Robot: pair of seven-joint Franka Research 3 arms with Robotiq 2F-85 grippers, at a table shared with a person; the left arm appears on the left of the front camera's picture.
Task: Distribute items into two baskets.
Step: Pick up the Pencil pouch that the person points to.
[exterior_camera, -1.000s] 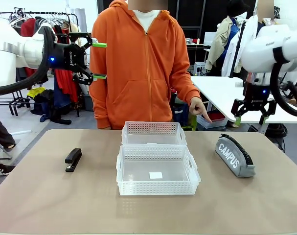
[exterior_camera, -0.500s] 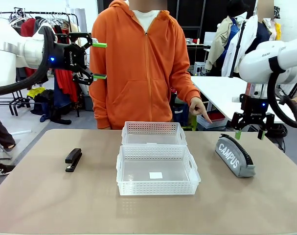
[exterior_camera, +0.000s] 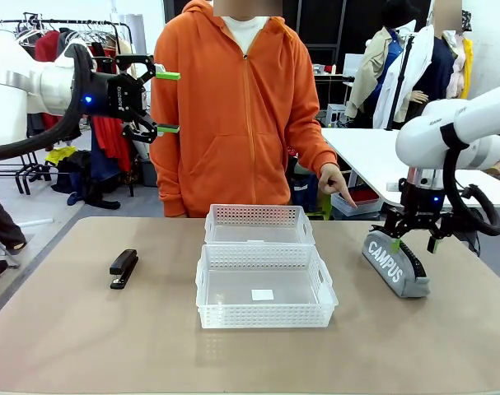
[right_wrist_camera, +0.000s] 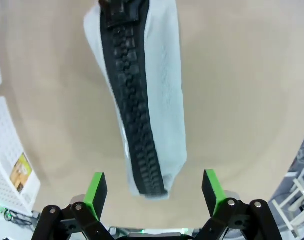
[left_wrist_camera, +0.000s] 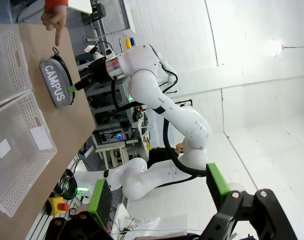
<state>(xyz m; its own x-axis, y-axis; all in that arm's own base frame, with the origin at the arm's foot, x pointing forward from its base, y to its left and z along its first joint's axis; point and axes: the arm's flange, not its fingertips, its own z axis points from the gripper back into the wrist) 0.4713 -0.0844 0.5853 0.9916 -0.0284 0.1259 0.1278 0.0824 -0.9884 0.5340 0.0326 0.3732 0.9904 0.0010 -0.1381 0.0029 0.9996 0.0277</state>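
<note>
The grey "CAMPUS" pouch (exterior_camera: 395, 262) lies at the table's right, its black zipper up. My right gripper (exterior_camera: 413, 244) hangs open just above the pouch's far end, one green pad on each side. From the right wrist the pouch (right_wrist_camera: 141, 100) runs lengthwise away from the open right gripper (right_wrist_camera: 154, 192). A small black stapler (exterior_camera: 123, 268) rests at the table's left. Two lattice baskets stand mid-table, the near basket (exterior_camera: 266, 315) against the far basket (exterior_camera: 258, 216). My left gripper (exterior_camera: 169, 102) is held high at the left, open, holding nothing. The left wrist view shows the pouch (left_wrist_camera: 56, 84) and a basket (left_wrist_camera: 39, 160).
A person in an orange hoodie stands at the far edge, one hand (exterior_camera: 336, 183) pointing down toward the pouch. The near basket holds a small white label (exterior_camera: 263, 295). Bare tabletop (exterior_camera: 93, 337) lies in front of and beside the baskets. A white table (exterior_camera: 373, 156) stands behind at the right.
My right gripper has come down and slightly left, from well above the table to just over the pouch. The left arm, the stapler, the baskets and the person's hand have stayed put.
</note>
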